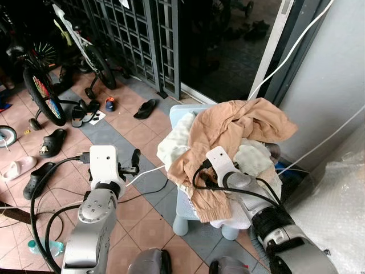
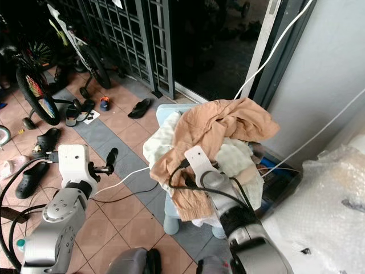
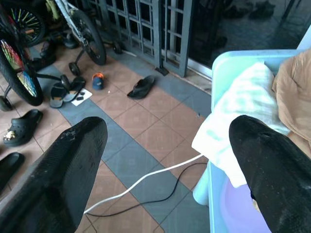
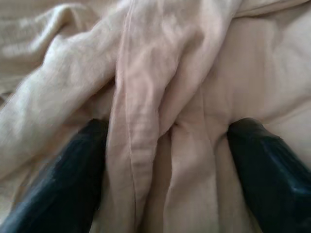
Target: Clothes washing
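While the right gripper [image 4: 165,165] is pressed into the heap of laundry, the step in hand looks to be the first pick-up: taking a garment off the pile so it can go to the wash. Its two black fingers [image 4: 63,179] stand well apart with a fold of tan cloth [image 1: 231,128] bunched between them, touching the fabric but not yet clamped on it. The next move, by the look of things, calls for closing those fingers on the fold and lifting high enough that the cloth comes free of what lies beneath (loose sleeves may drag neighbours along).

The left gripper [image 3: 167,167] hovers over the tiled floor [image 1: 137,134] just beside the pile, fingers spread wide and holding nothing.

The laundry sits heaped on a pale blue plastic stool [image 1: 181,212] near a dark doorway. The tan garment is crumpled and draped over the top, spilling down the front; under it lie white cloths [image 1: 174,142], one with faint stripes hanging over the stool's edge. The cloth seems soft, thin and creased. A white cable [image 1: 145,173] trails across the floor close by, a possible snag.
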You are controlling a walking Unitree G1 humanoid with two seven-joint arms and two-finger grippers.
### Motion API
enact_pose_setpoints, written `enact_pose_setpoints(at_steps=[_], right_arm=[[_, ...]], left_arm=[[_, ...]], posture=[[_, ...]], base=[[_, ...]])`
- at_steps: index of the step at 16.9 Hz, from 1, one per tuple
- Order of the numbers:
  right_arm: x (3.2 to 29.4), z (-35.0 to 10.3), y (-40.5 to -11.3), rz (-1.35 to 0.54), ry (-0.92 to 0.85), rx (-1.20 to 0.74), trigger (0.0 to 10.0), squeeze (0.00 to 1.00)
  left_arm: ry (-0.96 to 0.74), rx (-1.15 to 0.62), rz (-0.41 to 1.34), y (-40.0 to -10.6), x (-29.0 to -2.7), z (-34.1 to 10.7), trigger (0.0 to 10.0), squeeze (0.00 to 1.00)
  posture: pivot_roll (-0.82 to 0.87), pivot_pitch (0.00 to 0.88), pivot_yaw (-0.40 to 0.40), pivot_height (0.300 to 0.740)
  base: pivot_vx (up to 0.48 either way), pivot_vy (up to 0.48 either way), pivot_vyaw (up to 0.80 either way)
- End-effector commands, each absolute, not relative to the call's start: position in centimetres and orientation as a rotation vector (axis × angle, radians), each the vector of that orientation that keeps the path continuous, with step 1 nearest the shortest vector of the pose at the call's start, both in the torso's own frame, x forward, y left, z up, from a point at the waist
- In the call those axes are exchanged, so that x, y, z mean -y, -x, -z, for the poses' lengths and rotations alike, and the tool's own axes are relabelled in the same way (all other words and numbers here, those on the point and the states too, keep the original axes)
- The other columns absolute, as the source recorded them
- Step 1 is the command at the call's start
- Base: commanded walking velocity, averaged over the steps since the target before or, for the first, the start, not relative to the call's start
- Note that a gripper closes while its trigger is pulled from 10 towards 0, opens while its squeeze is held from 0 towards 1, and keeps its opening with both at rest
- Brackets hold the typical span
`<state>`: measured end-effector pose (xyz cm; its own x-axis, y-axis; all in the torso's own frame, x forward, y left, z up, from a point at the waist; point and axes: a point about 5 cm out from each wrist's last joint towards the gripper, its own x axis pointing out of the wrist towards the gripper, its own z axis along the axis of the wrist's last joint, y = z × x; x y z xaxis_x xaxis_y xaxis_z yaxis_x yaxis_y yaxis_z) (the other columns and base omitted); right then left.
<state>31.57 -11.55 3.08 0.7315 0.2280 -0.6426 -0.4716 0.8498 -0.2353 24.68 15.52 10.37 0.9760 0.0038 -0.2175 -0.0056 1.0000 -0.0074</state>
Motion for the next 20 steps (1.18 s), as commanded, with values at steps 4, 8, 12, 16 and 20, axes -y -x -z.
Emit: enact_pose_setpoints(at_steps=[4,8,12,16,20], right_arm=[[10.7,-3.0,-32.0,-0.383,0.351,-0.634,0.0,0.0],[11.0,-3.0,-32.1,-0.361,0.294,-0.622,0.0,0.0],[10.9,-3.0,-32.0,-0.367,0.298,-0.596,0.0,0.0],[9.6,-4.7,-32.1,-0.422,0.301,-0.401,0.0,0.0],[9.9,-9.1,-32.3,-0.368,0.306,-0.087,0.0,0.0]], left_arm=[[-0.025,-0.215,-0.024,-24.6,-15.7,-10.6,10.0,0.0],[-0.019,-0.217,-0.027,-24.7,-15.5,-10.5,10.0,0.0],[-0.018,-0.214,-0.025,-25.2,-15.1,-10.4,10.0,0.0],[-0.053,-0.212,-0.088,-25.3,-15.6,-10.3,10.0,0.0],[-0.047,-0.212,-0.066,-25.6,-15.0,-9.7,10.0,0.0]], posture=[[0.04,0.106,0.034,0.74],[0.02,0.103,0.03,0.74],[0.01,0.096,0.026,0.74],[0.02,0.08,0.019,0.74],[-0.02,0.004,0.029,0.74]], base=[[0.0,0.0,0.0],[0.0,0.0,0.0],[0.0,0.0,0.0],[0.0,0.0,0.0],[0.0,0.0,0.0]])
